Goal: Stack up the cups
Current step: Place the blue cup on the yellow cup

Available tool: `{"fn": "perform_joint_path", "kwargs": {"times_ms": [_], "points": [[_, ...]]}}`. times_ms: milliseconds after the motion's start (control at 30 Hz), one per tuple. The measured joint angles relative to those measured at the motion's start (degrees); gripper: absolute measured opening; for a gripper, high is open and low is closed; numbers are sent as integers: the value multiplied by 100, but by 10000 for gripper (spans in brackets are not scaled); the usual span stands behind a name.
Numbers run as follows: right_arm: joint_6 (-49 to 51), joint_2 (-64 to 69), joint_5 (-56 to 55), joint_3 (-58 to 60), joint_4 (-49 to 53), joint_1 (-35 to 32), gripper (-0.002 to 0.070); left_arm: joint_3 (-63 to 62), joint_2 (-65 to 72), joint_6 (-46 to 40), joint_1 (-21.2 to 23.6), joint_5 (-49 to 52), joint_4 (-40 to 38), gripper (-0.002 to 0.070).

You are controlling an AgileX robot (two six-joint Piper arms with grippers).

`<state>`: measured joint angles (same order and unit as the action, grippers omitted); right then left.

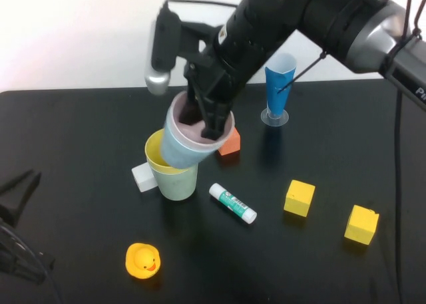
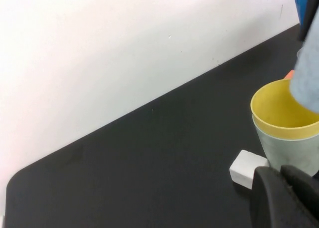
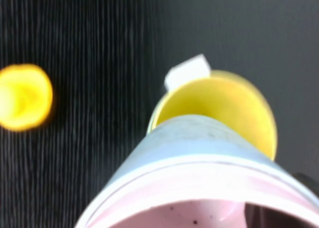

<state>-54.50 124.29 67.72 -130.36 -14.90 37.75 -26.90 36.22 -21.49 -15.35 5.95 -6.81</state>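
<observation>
**Pink-in-blue pair tilted over yellow cup**

I read no clear label; glue stick (image 1: 233, 203) print illegible. Right gripper (image 1: 212, 126) pinches pink cup (image 1: 193, 121) rim, nested in blue cup (image 1: 181, 148), base held above yellow cup (image 1: 156, 156) inside green cup (image 1: 178, 183). Left gripper (image 2: 286, 198) closed, empty, parked at table's left edge.

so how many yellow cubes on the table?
2. One yellow cube sits right of the glue stick; the other yellow cube lies farther right, toward the table's edge. None seem hidden.
</observation>
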Motion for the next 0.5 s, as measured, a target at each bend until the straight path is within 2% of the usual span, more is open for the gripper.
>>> {"fn": "perform_joint_path", "kwargs": {"times_ms": [200,500], "points": [[-49,48,-257,-373,-304,3,70,0,0,0,0,-134,0,1],[-99,450,-349,-395,-106,3,69,0,0,0,0,-174,0,1]]}}
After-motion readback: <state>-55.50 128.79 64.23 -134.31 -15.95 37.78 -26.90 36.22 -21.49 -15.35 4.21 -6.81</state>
